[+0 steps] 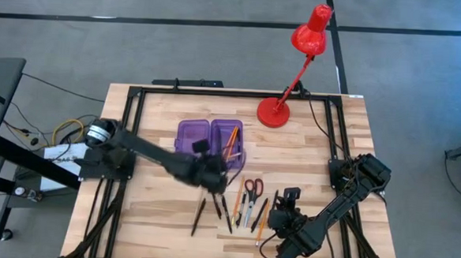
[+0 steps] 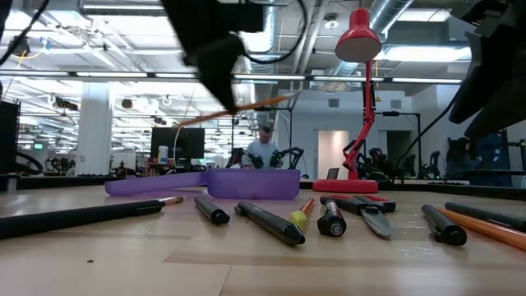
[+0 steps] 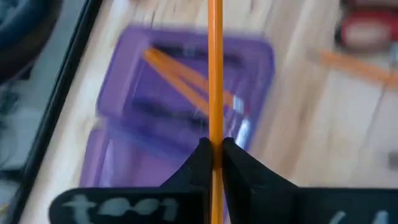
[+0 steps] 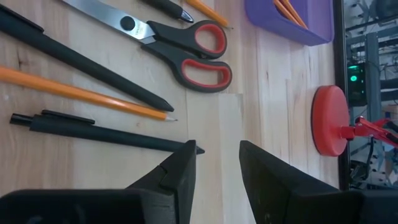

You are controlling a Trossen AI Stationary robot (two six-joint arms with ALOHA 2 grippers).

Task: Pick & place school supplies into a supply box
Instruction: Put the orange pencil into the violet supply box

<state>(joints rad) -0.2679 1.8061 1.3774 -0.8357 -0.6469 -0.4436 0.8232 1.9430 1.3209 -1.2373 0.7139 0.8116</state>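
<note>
The purple supply box [image 1: 192, 135] lies open at the table's middle, with orange pencils [image 3: 180, 74] in its right half. My left gripper [image 1: 216, 176] hovers just near of the box, shut on one orange pencil [image 3: 215, 74]. Red-handled scissors [image 1: 251, 187], dark pens [image 1: 200, 214] and more orange pencils [image 1: 261, 217] lie flat on the table, near of the box. My right gripper [image 1: 290, 202] stands open above the table to the right of them, a black pen [image 4: 99, 134] just ahead of its fingers, touching nothing. My left gripper pinches the orange pencil about its middle [image 3: 215, 134] between its two fingers, which lie across it and slant down from the table's left. The pencil is lifted clear and lies nearly level [image 2: 263, 103], its far part over the box.
A red desk lamp stands with its base [image 1: 275, 111] at the far right of the table and its head [image 1: 310, 34] beyond the far edge. A black frame [image 1: 137, 100] runs along the table's edges. Bare wood lies at the near left.
</note>
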